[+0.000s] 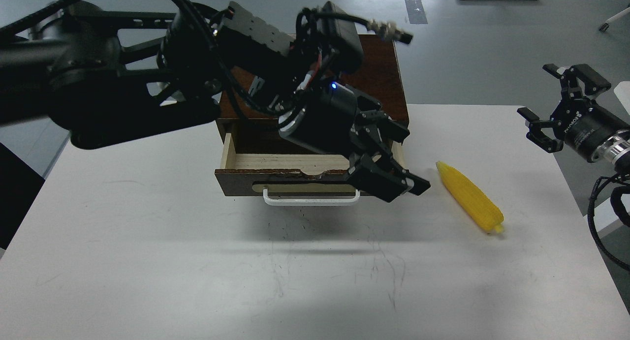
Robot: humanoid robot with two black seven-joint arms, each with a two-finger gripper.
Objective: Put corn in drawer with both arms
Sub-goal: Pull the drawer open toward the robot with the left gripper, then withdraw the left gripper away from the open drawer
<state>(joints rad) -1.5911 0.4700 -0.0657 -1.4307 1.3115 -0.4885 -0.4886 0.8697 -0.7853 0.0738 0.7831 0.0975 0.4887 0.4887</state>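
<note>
The yellow corn [470,197] lies on the white table [147,261], to the right of the drawer and pointing away from me. The drawer [290,175] stands pulled out of its box, with its pale interior showing and its white handle [310,200] free. My left gripper [399,158] hovers over the drawer's right front corner, fingers spread, open and empty, a short way left of the corn's tip. My right gripper [550,103] is open and empty, in the air past the table's far right edge, well away from the corn.
The dark wooden box casing [381,79] stands behind the drawer at the table's far edge. My left arm [123,84] covers its left part and part of the drawer's inside. Grey floor lies beyond the table.
</note>
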